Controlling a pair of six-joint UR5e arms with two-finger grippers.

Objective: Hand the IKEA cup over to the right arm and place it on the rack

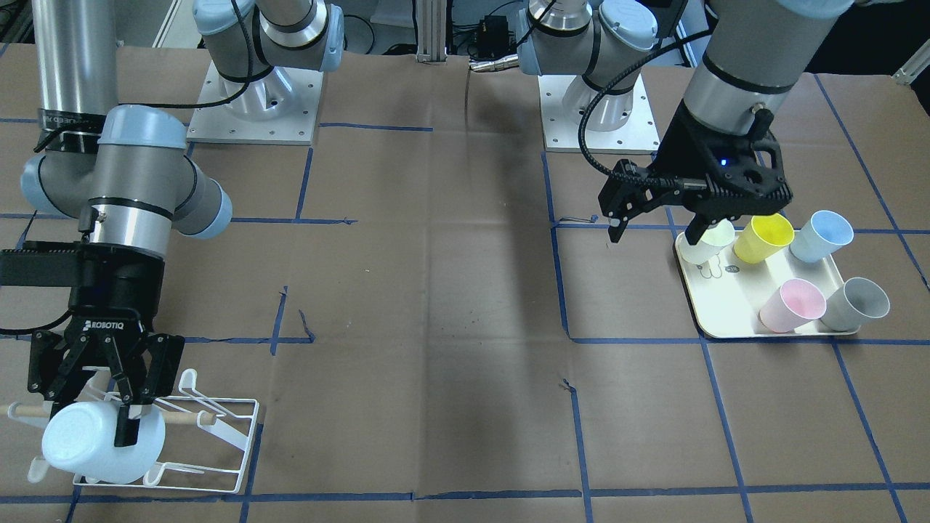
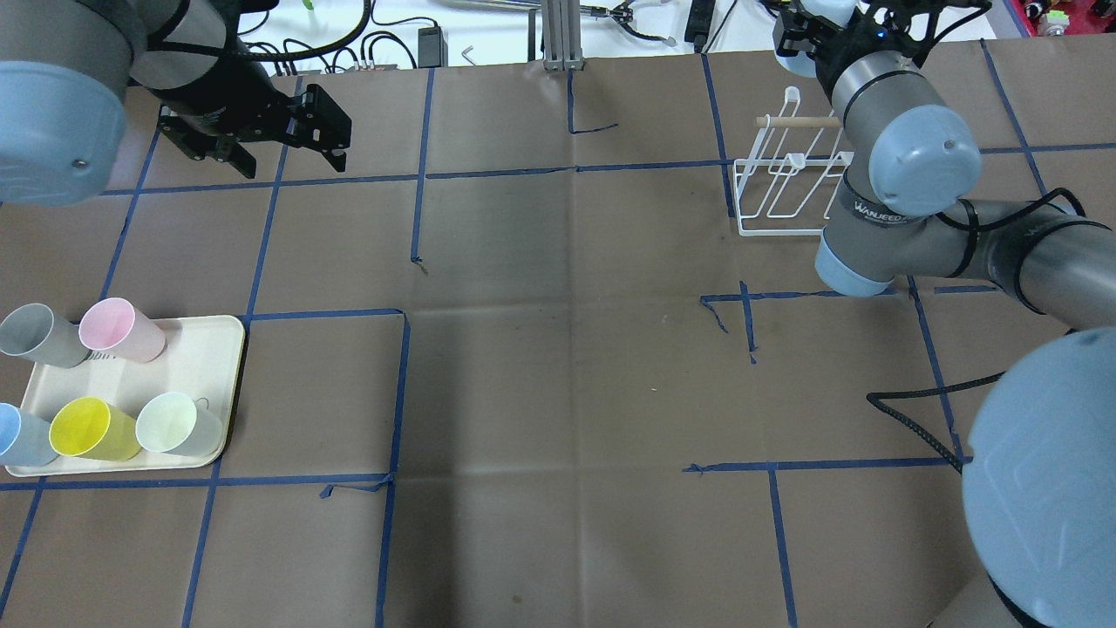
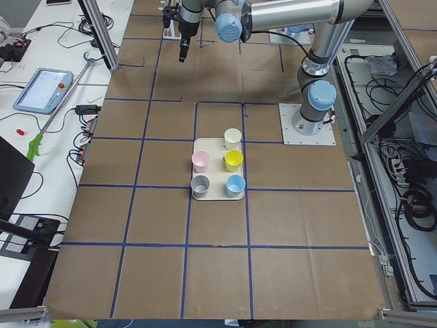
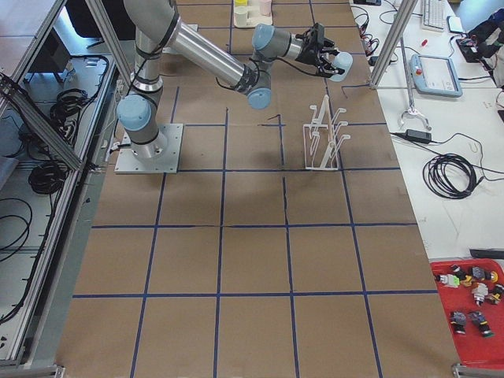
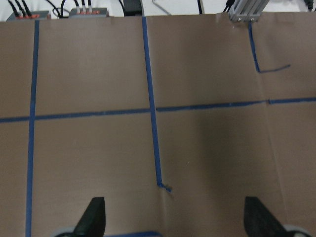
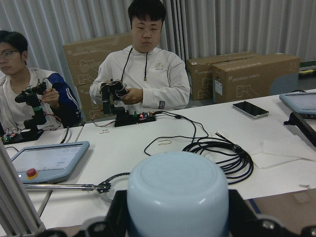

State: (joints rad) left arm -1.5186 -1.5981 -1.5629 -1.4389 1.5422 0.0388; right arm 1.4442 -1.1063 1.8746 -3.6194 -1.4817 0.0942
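Right claw (image 1: 102,427) grips cup (image 1: 83,447) near rack (image 1: 185,418); left claw (image 2: 290,162) wide; tray (image 1: 734,305) holds five cups (image 1: 763,238).

Wide bare stretch of paper-covered table (image 1: 436,327) between rack (image 1: 243,472) and tray (image 1: 726,319): open passage. Rack prongs and dowel (image 1: 185,417) crowd space right under right gripper (image 1: 102,414) clamping pale blue cup (image 1: 91,450). Five upright cups fill tray, narrow gaps between.

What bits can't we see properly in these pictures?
- Front-facing view: the cup in the right gripper covers prongs of the rack; whether it hangs on one is unclear.
- Overhead view: the right arm hides one side of the rack.
- Overhead view: the left edge cuts the blue cup.
- Left wrist view: of the left gripper only fingertips show.
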